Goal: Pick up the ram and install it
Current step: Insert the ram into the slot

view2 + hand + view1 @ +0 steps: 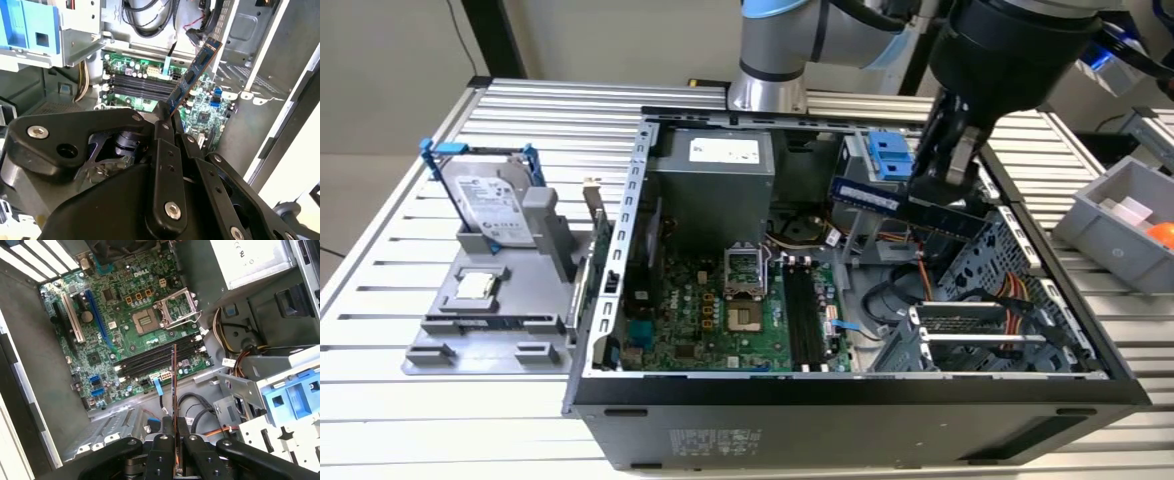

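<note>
The pincer is clenched on the ram, gripping the blue-green stick near its middle so that a length juts out on each side of the fingers. In the exterior view the ram hangs inside the open computer case, above the drive cage at the exterior view's right, well apart from the black memory slots on the motherboard. In the first wrist view the ram shows edge-on, a thin line that runs out from the pincer and crosses the memory slots at an angle. In the second wrist view its chip side is turned to the camera, above the green board.

By judgement, the pick-up is done and the carry towards the slots is in hand; the stick is not yet seated. Installing calls for its long edge to lie level and in line with one slot, and as it hangs now it is neither over the slots nor parallel to them.

As for writing, the power supply and the hard drive, which stands outside the case, each carry a white printed label, too small to make out
</note>
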`<move>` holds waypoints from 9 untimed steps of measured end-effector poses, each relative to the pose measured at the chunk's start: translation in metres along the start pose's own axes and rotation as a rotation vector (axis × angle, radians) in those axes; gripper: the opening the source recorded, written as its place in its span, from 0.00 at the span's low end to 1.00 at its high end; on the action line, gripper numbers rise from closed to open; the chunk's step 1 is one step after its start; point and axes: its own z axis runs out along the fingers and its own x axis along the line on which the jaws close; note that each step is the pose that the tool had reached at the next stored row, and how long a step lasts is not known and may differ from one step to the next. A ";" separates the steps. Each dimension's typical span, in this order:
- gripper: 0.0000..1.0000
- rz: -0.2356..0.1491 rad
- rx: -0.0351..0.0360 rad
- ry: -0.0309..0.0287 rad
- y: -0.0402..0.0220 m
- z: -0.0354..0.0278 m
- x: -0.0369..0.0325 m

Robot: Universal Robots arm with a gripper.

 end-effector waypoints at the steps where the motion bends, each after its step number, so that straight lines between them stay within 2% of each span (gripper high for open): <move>1: 0.00 0.007 0.0002 -0.0002 0.0000 0.0000 0.0000; 9: 0.00 0.066 0.0017 -0.0024 0.0000 0.0000 0.0000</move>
